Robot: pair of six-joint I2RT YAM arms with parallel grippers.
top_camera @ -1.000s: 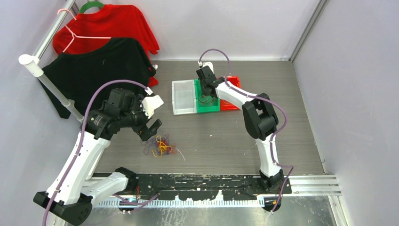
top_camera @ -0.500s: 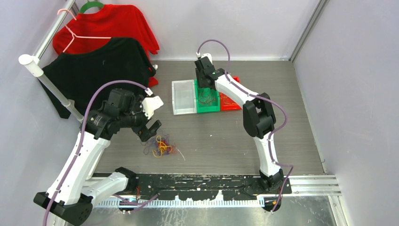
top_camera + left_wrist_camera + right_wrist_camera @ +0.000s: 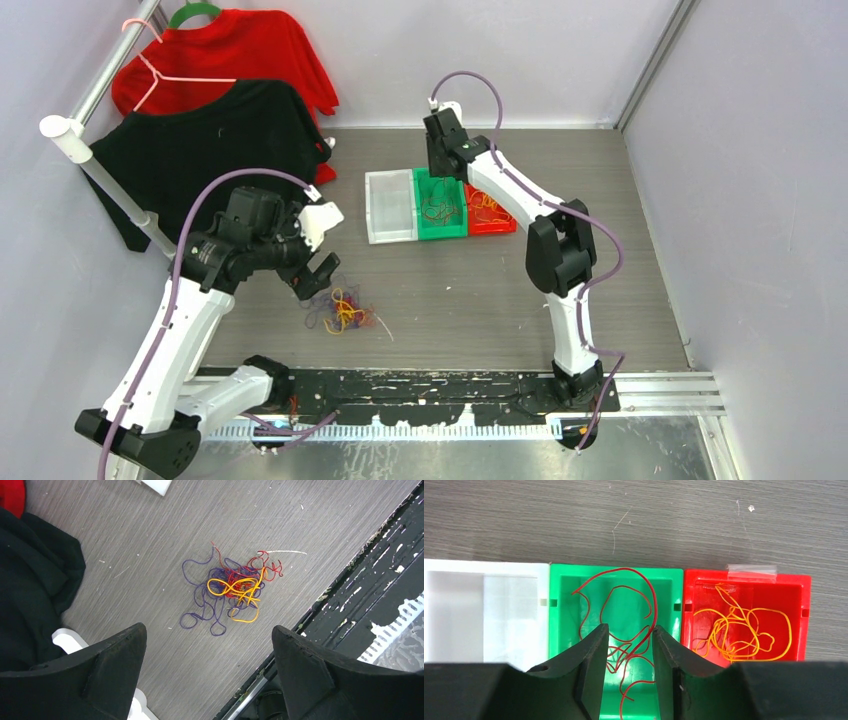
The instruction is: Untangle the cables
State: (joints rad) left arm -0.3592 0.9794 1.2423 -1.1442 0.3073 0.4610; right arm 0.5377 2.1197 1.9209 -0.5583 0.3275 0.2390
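Far left: rail [image 3: 100, 170] carrying a red shirt [image 3: 240, 50] and, nearer, a black shirt [image 3: 210, 150], its hem hanging over the grey counter [image 3: 460, 290].

Left hand [image 3: 318, 278]: held above the counter, fingers wide apart, nothing between them. Not touching the wires.

Tangle of cables [image 3: 232, 587]: lies loose on the counter, under the left hand and a little to its right, near the black strip at the front edge. Purple loops spread on the rail side, red strands knotted through the middle, orange loops on top. One pale strand trails out toward the front edge.

Well apart from the tangle, toward the back wall, three trays in a row, walls touching: white tray [image 3: 454, 570], green tray [image 3: 614, 570], red tray [image 3: 749, 577]. A red cable [image 3: 624, 610] lies curled in the green tray. An orange cable [image 3: 739, 630] lies looped in the red tray. A bit of clear tape [image 3: 751, 570] sits on the red tray's far rim.

Right hand [image 3: 629, 630]: over the green tray, pointing down, fingers a narrow gap apart. The red cable shows through the gap, down in the tray; nothing seen pinched.
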